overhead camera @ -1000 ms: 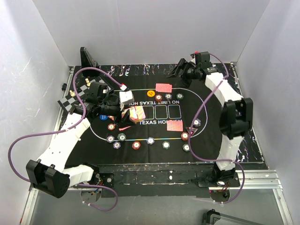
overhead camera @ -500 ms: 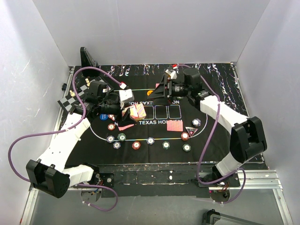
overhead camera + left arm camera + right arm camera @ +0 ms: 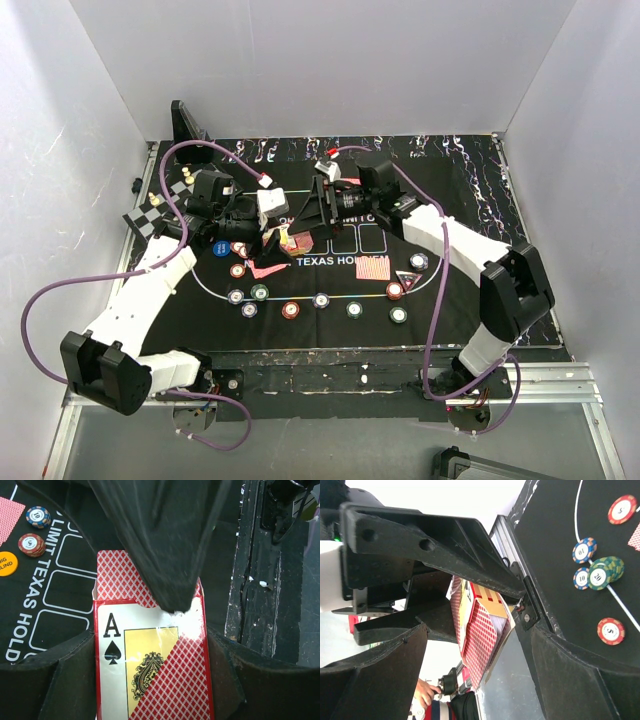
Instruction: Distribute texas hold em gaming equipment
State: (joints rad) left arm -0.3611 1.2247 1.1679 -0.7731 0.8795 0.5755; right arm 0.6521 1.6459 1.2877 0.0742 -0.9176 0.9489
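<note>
The left gripper is clamped on a pack of cards, one finger against each long side. The pack's ace-of-spades face is turned to the wrist camera, and red-backed cards show past its far end.

The right gripper faces it from the opposite side with its jaws spread wide and the pack in the gap between them. In the left wrist view one of the right fingers lies over the far end of the pack. It looks to be touching the top edge, though the angle does not make that certain.

Beyond the left fingertips, off to one side on the black mat, sit a blue chip, a red chip and the orange button. A face-down card and the dark triangular marker lie nearer the bases than the right gripper. A row of chips runs along the mat's near curve. The chessboard sits outboard of the left gripper, off the mat.
</note>
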